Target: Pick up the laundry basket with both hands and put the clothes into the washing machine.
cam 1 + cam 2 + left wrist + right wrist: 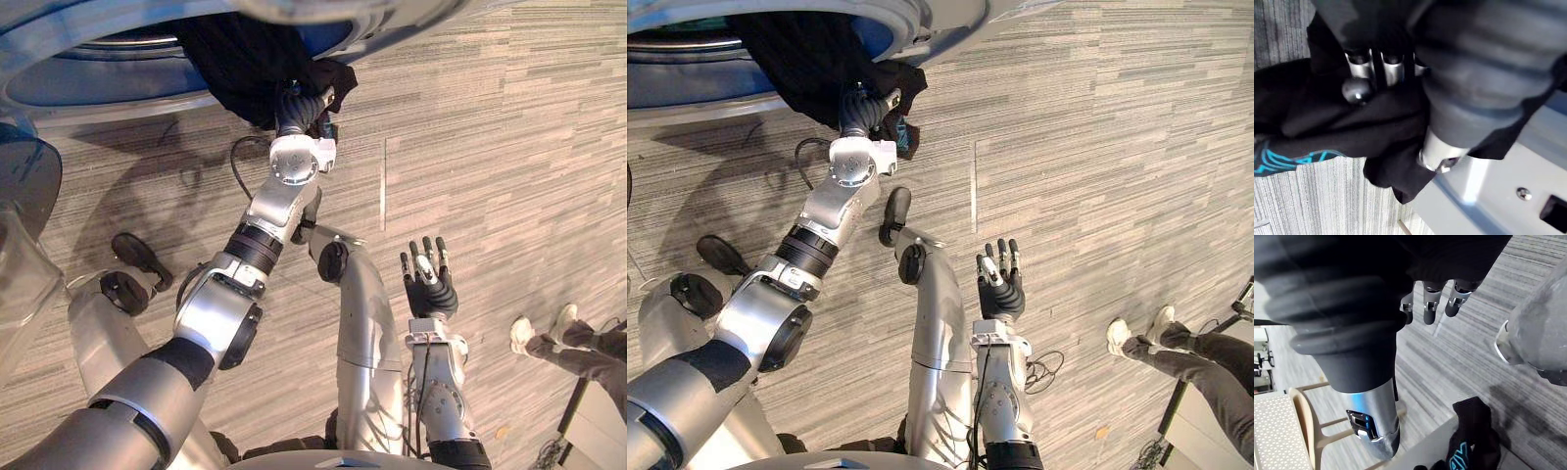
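Clothes [240,59] clamped in raised left robot hand [1392,69]; right robot hand [428,284] fingers straight.

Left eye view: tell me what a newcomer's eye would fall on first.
First, the black cloth garment spilling from the blue-rimmed round washing machine opening at the top, with the left hand clutching it. Next, the right hand, fingers straight, held over the grey striped carpet floor to the lower right of centre.
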Robot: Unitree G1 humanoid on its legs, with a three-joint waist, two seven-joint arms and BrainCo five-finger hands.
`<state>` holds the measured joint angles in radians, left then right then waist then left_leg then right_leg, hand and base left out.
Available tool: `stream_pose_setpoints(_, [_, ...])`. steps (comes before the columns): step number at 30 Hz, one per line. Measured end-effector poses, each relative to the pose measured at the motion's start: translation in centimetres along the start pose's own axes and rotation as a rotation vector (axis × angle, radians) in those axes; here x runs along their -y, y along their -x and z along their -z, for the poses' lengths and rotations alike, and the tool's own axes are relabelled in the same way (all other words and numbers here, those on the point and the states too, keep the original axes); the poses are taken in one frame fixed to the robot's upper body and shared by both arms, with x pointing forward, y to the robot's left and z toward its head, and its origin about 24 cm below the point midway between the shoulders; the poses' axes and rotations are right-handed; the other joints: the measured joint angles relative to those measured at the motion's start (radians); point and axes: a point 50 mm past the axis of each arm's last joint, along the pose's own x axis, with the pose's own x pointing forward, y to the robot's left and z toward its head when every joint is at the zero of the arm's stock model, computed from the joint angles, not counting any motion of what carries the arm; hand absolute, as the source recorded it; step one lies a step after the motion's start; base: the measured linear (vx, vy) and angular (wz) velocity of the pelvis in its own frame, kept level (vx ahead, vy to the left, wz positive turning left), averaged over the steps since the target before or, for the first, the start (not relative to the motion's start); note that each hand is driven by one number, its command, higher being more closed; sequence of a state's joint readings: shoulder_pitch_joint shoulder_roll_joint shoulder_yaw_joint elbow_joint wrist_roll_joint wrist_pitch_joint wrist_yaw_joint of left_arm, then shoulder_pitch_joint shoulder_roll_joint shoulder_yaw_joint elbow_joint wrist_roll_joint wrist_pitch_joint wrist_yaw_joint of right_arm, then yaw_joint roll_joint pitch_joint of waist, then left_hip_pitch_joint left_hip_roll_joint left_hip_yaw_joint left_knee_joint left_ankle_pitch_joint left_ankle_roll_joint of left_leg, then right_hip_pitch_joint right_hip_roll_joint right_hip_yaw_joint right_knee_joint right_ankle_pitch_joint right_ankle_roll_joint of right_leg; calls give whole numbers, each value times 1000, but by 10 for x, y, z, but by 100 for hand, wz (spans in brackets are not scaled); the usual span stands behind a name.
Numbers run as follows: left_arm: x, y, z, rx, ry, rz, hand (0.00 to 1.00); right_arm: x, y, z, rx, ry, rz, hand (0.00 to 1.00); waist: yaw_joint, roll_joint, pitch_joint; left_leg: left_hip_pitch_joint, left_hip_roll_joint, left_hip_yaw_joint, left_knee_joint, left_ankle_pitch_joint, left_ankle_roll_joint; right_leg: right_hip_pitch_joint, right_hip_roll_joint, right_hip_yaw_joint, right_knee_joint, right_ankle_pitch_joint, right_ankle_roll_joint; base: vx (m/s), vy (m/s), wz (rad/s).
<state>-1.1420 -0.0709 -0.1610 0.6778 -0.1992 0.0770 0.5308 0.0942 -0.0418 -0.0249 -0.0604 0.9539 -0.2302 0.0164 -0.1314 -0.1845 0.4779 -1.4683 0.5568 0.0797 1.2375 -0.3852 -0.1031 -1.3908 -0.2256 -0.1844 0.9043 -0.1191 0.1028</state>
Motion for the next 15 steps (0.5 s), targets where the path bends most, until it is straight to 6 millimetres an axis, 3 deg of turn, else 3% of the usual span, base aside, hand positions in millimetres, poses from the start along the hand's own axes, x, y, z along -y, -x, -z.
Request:
stream_pose_setpoints(7, [-11,-7,1,-25,21,12,100,2,2,2,-21,2,3,0,-2,0,0,-10,9,-15,-1,1,0,17,0,-28,-20,7,8,-53,38,-5])
stream_pose_setpoints(15, [-63,-23,17,-108,51,-75,100,9,6,7,-42,4,30,0,10,-3,3,-9,12,-33,-15,34,2,34,-1,-51,-10,30,-5,-46,19,5])
